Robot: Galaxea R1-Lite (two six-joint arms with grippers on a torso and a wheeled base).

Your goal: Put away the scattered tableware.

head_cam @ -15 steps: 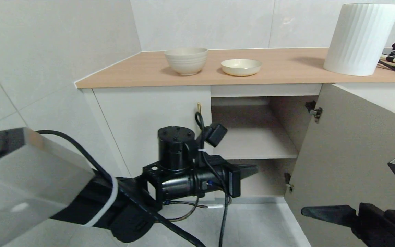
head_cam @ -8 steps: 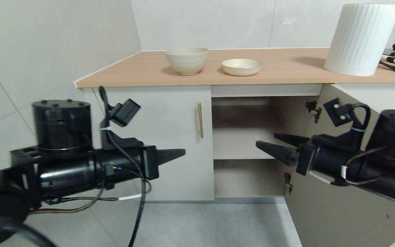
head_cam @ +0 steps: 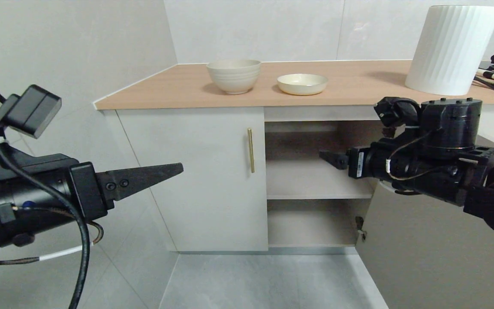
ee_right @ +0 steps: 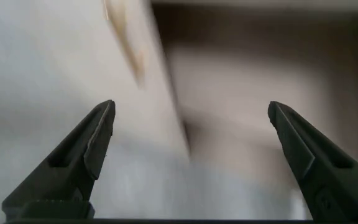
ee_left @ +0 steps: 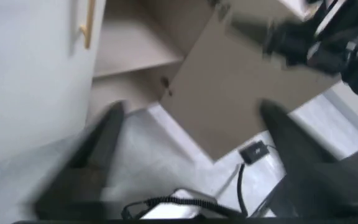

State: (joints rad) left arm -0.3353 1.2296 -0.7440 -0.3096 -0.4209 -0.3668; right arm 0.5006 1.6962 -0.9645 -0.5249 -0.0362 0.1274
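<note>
A tan wooden countertop (head_cam: 178, 92) tops a pale cabinet (head_cam: 195, 171) whose right door stands open. The left gripper (head_cam: 161, 171), fingers spread wide, holds nothing. On the counter sit a ribbed cream bowl (head_cam: 233, 76) and a shallow cream dish (head_cam: 302, 83). The right gripper (head_cam: 328, 158), equally spread and empty, faces the shelves.

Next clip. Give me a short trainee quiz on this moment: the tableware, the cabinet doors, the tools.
1. True or false: the bowl sits inside the dish on the counter.
2. Which cabinet doors stand open? A: none; B: the right door only; C: both.
3. Fill in: the left tool and the right tool are both ____ and hold nothing.
Key: 1 false, they stand side by side, apart. 2 B. 3 open.
</note>
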